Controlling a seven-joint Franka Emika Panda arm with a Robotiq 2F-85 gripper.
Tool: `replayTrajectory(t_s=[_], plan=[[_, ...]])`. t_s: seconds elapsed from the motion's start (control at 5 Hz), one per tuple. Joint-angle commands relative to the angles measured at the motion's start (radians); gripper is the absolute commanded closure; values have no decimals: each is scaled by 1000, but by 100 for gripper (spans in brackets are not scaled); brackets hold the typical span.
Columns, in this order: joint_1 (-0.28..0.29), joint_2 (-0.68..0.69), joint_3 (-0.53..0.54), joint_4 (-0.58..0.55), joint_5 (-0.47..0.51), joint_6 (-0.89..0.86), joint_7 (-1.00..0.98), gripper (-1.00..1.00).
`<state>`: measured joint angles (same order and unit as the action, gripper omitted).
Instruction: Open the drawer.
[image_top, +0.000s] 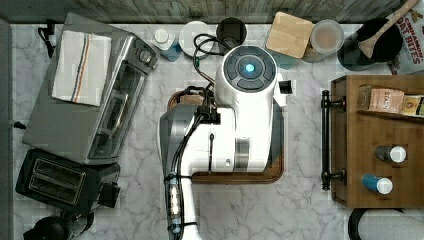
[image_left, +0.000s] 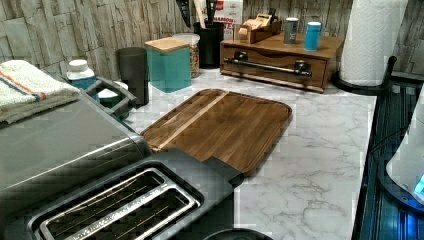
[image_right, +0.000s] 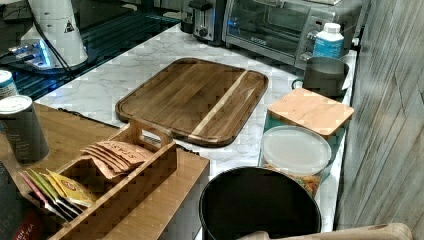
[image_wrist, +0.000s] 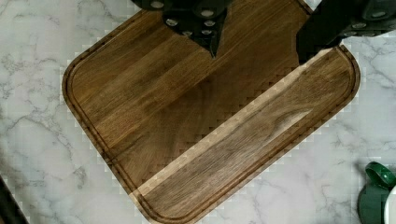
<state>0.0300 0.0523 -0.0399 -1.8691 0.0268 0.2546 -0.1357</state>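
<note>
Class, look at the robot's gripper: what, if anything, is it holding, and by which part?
Nothing. In the wrist view the gripper is open above the wooden tray, with only air between its fingers. The drawer is untouched.

The drawer (image_left: 272, 64) is a wide, shallow front of medium-brown wood set in a wooden box (image_top: 380, 145). It sits pushed in, its front level with the box face. A long black bar handle (image_top: 326, 140) (held on two posts) runs along the front. Relative to the wooden board (image_left: 220, 125), the drawer lies well apart, with its handle side facing the board.
</note>
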Motion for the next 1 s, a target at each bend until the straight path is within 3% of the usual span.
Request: replayTrajectory(t_s=[0.2, 0.6, 0.8, 1.0], plan=[[0, 0, 0, -2, 7, 0, -2, -100], [-31, -91, -54, -209, -81, 215, -353, -100], [-126, -90, -31, -241, -107, 269, -533, -100], [-138, -58, -100, -260, -108, 347, -656, -100]])
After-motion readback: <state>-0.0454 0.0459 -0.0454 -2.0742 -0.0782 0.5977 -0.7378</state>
